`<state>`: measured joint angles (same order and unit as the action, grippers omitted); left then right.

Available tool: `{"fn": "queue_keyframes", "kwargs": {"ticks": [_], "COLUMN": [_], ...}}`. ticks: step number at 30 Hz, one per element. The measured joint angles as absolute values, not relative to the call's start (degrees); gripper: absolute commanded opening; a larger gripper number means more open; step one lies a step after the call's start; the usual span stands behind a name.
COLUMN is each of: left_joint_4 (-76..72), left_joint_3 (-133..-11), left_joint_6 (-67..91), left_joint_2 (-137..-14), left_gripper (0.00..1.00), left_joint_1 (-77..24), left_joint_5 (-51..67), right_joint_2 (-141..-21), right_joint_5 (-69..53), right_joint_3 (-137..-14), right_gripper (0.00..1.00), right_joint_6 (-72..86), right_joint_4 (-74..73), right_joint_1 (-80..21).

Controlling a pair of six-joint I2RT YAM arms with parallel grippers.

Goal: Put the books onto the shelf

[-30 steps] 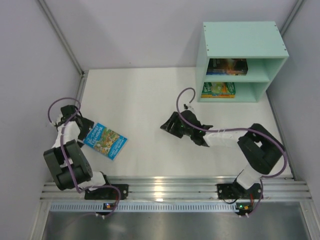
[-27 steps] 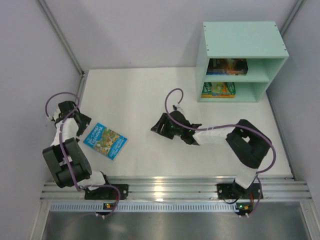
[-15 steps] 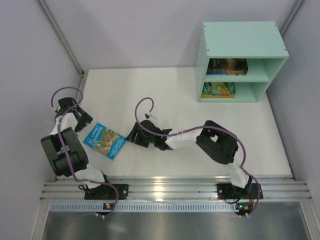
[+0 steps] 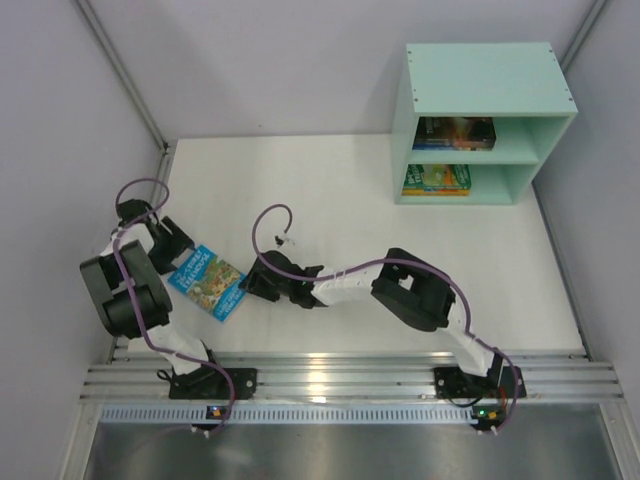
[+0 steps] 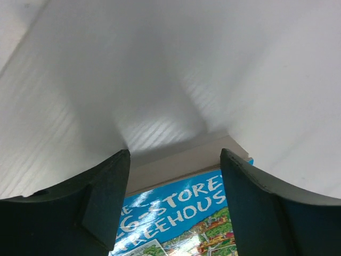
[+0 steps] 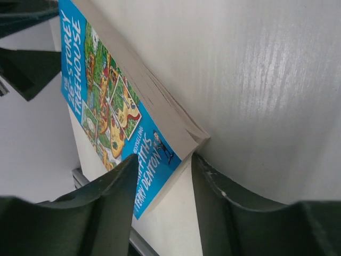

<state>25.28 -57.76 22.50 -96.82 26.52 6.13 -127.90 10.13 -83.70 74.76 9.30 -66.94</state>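
The one book left out is a thin paperback with a bright blue cover (image 4: 208, 283) carrying a busy green-and-yellow cartoon picture. It lies flat, cover up, on the white surface (image 4: 330, 190) at the near left, turned at an angle to the edges. My left claw (image 4: 170, 245) sits at the book's far-left end with its fingers spread. My right claw (image 4: 255, 285) reaches across to the book's right-hand corner, also spread. From overhead I can see what neither wrist camera gives me: the mint-green wooden shelf (image 4: 480, 80) at the far right, well apart from this book. It has dark-covered books (image 4: 455, 133) in its upper compartment and a green and orange stack (image 4: 437, 180) in the lower one. The left wrist view adds the white lettering "STOREY TREEHOUSE" and the pale page edge lying between the parted fingers. The right wrist view shows the page block's thickness and the corner of the book between the two dark fingers. I cannot tell whether either finger touches it.
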Motion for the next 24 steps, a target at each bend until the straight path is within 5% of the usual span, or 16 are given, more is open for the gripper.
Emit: {"fn": "queue_keyframes", "kwargs": {"ticks": [5, 11, 24], "left_joint_4": [20.4, 15.0, 24.7], "left_joint_3": [-55.9, -49.0, -44.0], "left_joint_6": [22.6, 24.2, 36.6], "left_joint_2": [-97.3, -92.0, -75.4], "left_gripper": [0.7, 0.73, 0.83], "left_joint_1": [26.8, 16.7, -16.1], "left_joint_5": [19.6, 23.6, 24.4], "right_joint_2": [-127.0, -117.7, -102.1], "right_joint_5": [9.1, 0.8, -8.4], "right_joint_3": [-80.8, -65.1, -53.3], "right_gripper": [0.16, 0.11, 0.39], "right_joint_6": [72.9, 65.7, 38.2], "right_joint_4": [9.8, 16.2, 6.4], "right_joint_1": [-65.5, -56.3, -22.9]}}
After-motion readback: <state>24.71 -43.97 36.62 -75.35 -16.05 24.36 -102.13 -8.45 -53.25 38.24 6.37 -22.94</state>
